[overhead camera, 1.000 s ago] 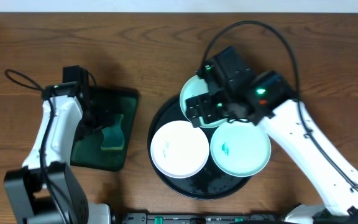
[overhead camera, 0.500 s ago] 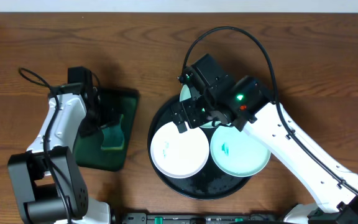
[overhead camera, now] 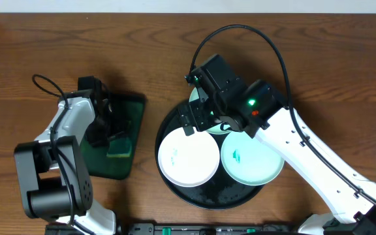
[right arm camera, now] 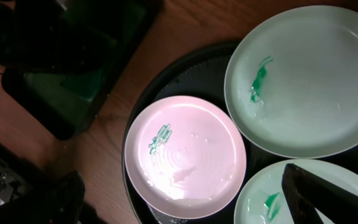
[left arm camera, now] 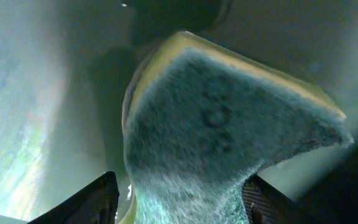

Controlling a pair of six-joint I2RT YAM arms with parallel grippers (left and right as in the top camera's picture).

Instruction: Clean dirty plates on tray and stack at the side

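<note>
Overhead, three small round pale plates, teal-smeared, wait on the large round black tray; the right hand hovers over them. Left wrist: the left hand straddles a green-and-yellow sponge for wiping, grip unclear. Right wrist: the right hand's opening we cannot tell.

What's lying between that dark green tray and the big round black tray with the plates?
Nothing. Only a narrow strip of bare wooden table separates the green tray and the black tray, which don't touch. The overhead view shows it.
</note>
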